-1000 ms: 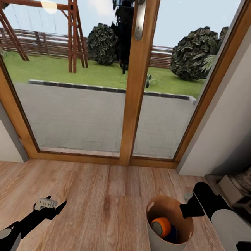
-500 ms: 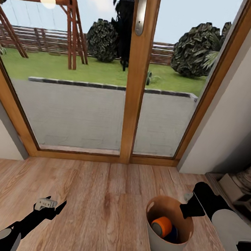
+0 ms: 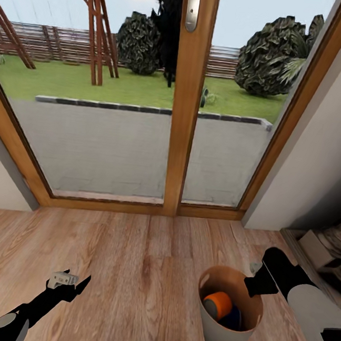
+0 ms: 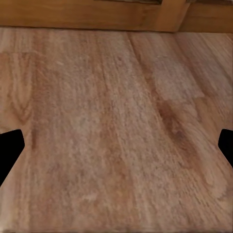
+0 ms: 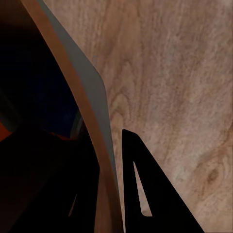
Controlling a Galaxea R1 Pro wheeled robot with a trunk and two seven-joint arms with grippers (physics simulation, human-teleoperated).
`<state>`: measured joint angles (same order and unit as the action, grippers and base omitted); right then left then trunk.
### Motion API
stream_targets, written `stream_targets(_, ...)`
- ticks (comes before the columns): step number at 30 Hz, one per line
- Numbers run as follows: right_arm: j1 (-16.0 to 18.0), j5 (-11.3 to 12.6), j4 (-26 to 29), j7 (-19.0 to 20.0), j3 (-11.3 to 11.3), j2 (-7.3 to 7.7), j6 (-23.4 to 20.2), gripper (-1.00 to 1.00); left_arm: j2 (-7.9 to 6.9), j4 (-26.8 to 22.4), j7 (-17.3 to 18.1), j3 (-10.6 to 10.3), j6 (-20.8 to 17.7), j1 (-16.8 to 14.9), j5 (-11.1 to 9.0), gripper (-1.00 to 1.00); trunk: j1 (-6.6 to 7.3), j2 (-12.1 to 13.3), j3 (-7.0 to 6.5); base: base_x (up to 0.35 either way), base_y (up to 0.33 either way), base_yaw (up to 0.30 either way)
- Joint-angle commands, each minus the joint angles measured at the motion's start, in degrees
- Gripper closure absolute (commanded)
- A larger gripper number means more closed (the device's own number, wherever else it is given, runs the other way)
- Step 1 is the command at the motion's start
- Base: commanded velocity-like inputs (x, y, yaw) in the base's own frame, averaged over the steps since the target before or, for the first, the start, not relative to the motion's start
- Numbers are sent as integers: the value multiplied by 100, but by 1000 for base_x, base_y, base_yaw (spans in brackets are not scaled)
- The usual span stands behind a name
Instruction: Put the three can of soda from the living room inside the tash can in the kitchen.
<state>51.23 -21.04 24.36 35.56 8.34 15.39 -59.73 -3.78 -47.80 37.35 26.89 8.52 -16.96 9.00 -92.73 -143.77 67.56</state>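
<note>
Gripping the rim of the pale grey-beige tapered bin (image 3: 227, 325), the right gripper (image 3: 255, 286) has one finger on either side of its wall. An orange can (image 3: 217, 304) and a blue can (image 3: 233, 318) lie inside. Over the plank floor (image 3: 143, 273), the left gripper (image 3: 68, 280) is spread wide, holding nothing.

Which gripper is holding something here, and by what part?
The right gripper pinches the trash can by its rim, one finger inside, one outside. The left gripper holds nothing.
</note>
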Motion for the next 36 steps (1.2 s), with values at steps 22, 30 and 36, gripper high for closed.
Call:
stream_targets(22, 1, 74, -1, 21, 1, 6, -27, 100, 0, 16, 0, 0, 0, 0, 0, -100, -22, -13, 199, 0, 0, 0)
stream_targets(30, 1, 74, -1, 13, 1, 15, -27, 100, 0, 52, 0, 0, 0, 0, 4, -100, -35, -20, 310, 0, 0, 0)
stream_targets(36, 1, 74, -1, 12, 6, 16, -27, 100, 0, 165, 0, 0, 1, 0, -1, -100, -40, -22, 355, 0, 0, 0)
